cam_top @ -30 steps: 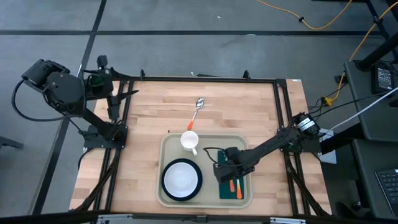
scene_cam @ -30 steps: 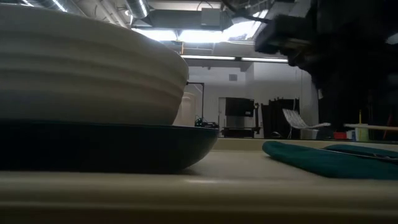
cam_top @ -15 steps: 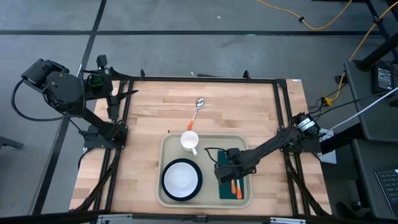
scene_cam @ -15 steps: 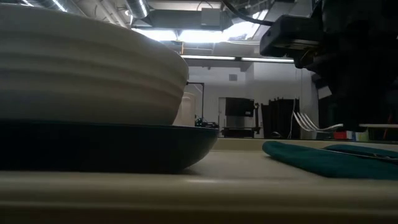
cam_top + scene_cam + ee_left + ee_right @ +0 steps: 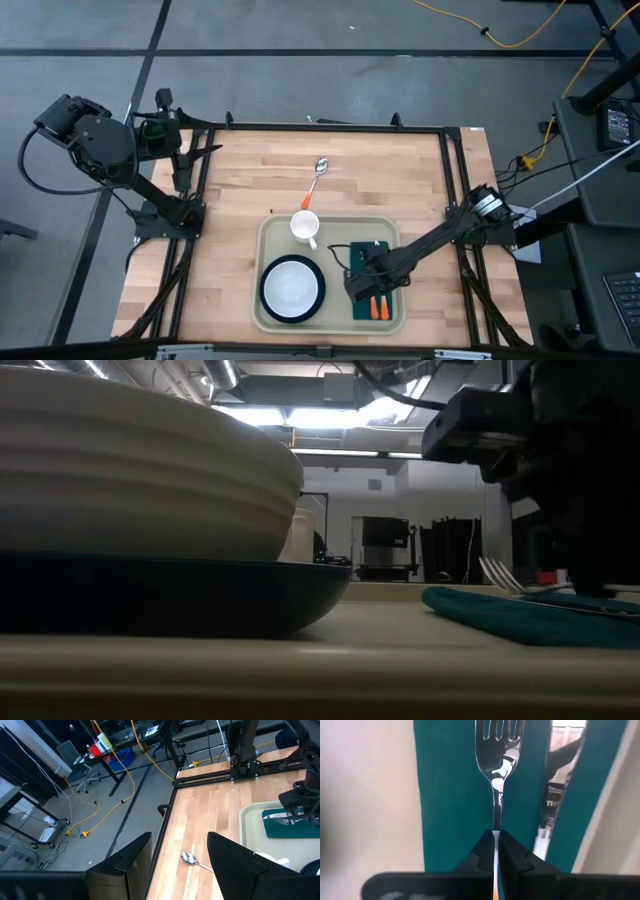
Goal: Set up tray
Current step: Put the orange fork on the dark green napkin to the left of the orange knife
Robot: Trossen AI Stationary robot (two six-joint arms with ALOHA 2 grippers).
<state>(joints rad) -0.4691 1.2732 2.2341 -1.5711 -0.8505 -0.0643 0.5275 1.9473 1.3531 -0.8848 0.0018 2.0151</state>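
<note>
The beige tray (image 5: pixel 268 232) lies at the table's near middle. It carries a white bowl on a dark plate (image 5: pixel 292 288), a white cup (image 5: pixel 305 227) and the dark green napkin (image 5: pixel 358 300), which also shows in the right wrist view (image 5: pixel 450 795). My right gripper (image 5: pixel 362 283) hovers over the napkin, shut on an orange-handled fork (image 5: pixel 498 750). A knife blade (image 5: pixel 549 795) rests on the napkin beside the fork. An orange-handled spoon (image 5: pixel 316 178) lies on the wood beyond the tray. My left gripper (image 5: pixel 177 865) waits open at the far left corner. My right gripper pinches the fork's thin metal stem (image 5: pixel 495 822) between its two fingers, just ahead of the orange handle, coming from above. The tines (image 5: pixel 500 573) point toward the far edge and tilt slightly up, just above the napkin. The orange handle end (image 5: pixel 374 310) reaches toward the near edge.
The tray's raised rim surrounds the napkin; the plate and bowl (image 5: pixel 150 490) stand close to the napkin's left. Bare wood (image 5: pixel 400 170) stretches beyond the tray and to both sides. Black frame rails (image 5: pixel 460 170) run along the table's edges.
My right gripper has moved toward the near edge and down, staying shut on the fork. The fork has come lower with it, its tines sinking close to the napkin.
</note>
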